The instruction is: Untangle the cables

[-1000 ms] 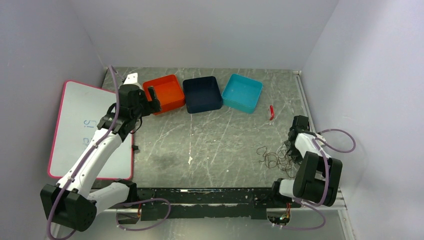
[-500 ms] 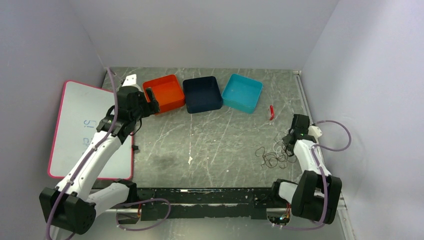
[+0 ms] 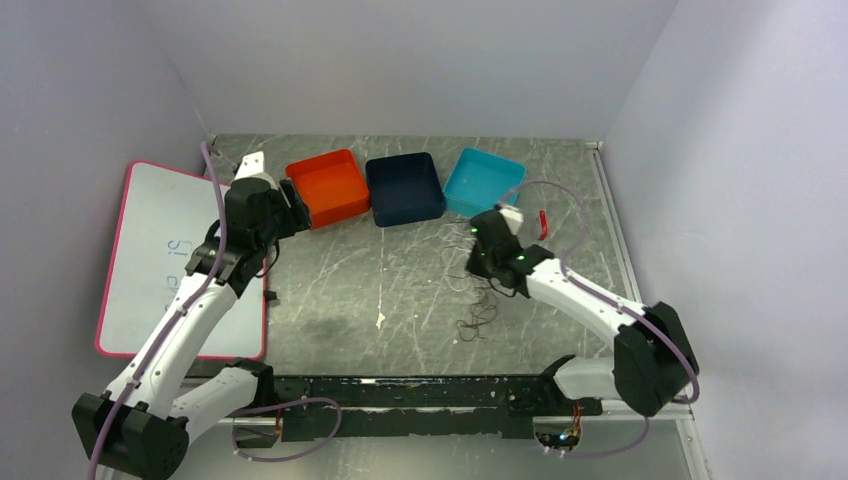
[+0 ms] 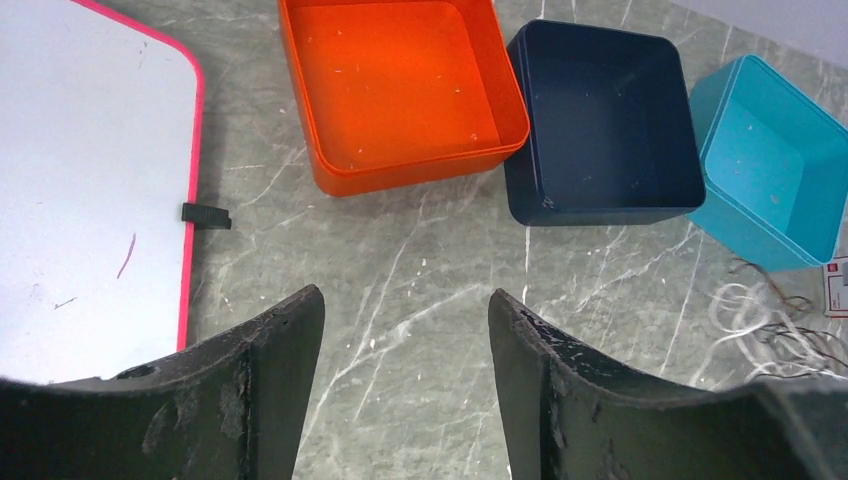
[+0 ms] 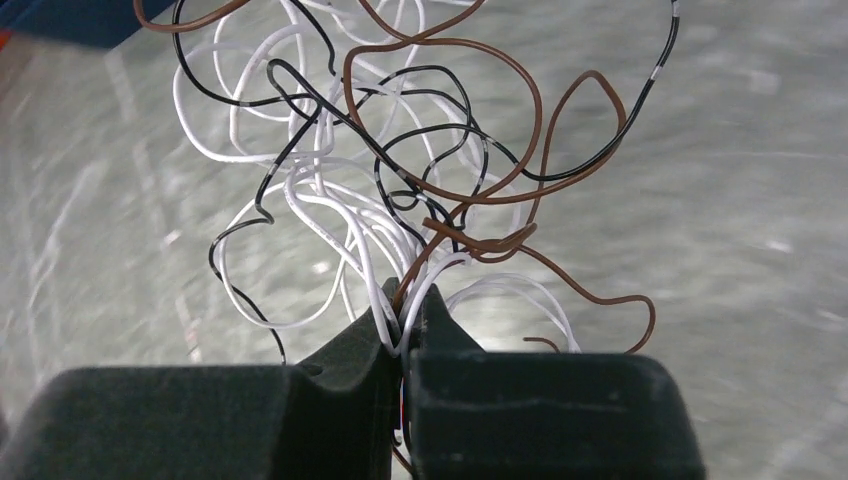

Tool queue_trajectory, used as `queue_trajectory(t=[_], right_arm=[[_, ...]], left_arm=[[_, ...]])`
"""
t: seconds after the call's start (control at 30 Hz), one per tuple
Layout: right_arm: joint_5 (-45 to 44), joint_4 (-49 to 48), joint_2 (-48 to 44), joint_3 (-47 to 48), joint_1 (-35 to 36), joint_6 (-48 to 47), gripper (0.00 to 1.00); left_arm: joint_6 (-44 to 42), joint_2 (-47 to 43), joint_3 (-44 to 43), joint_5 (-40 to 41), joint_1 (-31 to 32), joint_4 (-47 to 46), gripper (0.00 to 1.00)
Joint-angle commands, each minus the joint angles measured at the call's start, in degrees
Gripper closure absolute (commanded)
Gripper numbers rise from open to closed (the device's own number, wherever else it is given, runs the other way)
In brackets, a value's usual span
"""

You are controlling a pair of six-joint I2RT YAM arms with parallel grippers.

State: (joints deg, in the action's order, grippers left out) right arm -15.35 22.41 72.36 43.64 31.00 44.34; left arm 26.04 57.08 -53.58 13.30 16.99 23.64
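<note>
Cables (image 5: 400,200) — black, white and brown, one knotted clump at centre of top view. Pinched at white strands by right gripper (image 5: 402,330), clenched tight. Left gripper (image 4: 405,330) — jaws apart, nothing between, upper left by orange bin (image 4: 400,90). Judged barely begun: no strand separated, whole clump left to sort.

Blue handwriting on the whiteboard (image 3: 150,225) is too faint and small to read; no legible text.
</note>
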Motion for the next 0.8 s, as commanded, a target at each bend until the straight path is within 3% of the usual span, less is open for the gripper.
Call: queue_trajectory(t=[0.0,0.2,0.43,0.6,0.77], right_arm=[[2.5,-9.1,5.6,5.0,9.5,-3.8,1.0],[8.0,-18.8,14.7,12.0,19.7,-11.9,1.0],[12.3,-22.4,14.4,9.7,22.0,-28.2,0.97],[11.4,-18.7,9.8,7.8,21.9,-35.3,0.58],[10.8,-13.9,6.2,7.3,21.9,-33.3,0.35]], left_arm=[[1.0,-1.9,1.0,1.4,0.4,1.4,0.34],[1.4,-2.9,1.8,1.5,0.4,2.0,0.33],[1.5,-3.2,2.5,0.8,0.4,1.7,0.31],[0.4,-2.0,2.8,-2.2,0.4,0.1,0.3],[-0.5,-1.2,3.3,-3.4,0.4,-1.6,0.27]])
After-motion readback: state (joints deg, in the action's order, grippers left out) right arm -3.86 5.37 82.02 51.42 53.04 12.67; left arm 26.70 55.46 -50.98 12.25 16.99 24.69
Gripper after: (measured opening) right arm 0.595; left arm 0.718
